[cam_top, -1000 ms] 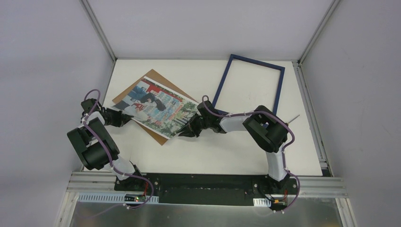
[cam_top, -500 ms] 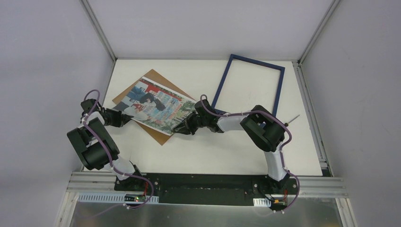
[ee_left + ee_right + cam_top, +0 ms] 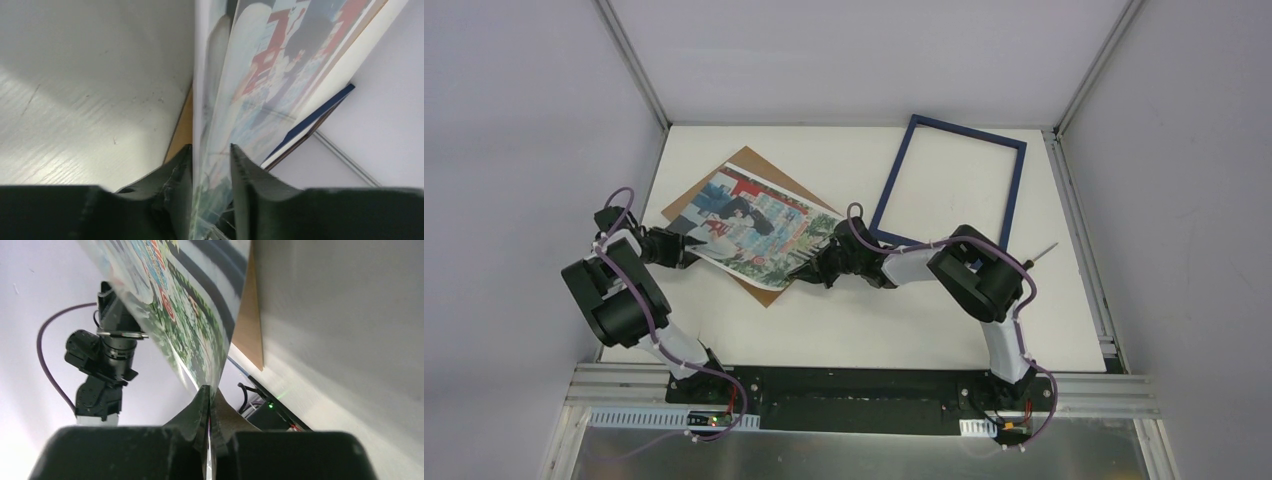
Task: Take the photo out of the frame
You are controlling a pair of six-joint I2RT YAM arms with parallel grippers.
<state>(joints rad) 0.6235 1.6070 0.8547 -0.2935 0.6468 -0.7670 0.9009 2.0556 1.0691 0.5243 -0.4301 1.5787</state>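
The right gripper (image 3: 209,399) is clenched on the photo (image 3: 759,228), at its edge on the side of the frame (image 3: 965,129). The left gripper (image 3: 210,150) has its jaws apart around the photo's edge farthest from the frame, not pinching it. The photo is outside the frame, to its left, over a brown backing board (image 3: 746,158) on the table (image 3: 864,320).

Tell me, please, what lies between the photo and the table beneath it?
The brown backing board lies on the table under the photo; the top view shows its corners sticking out.
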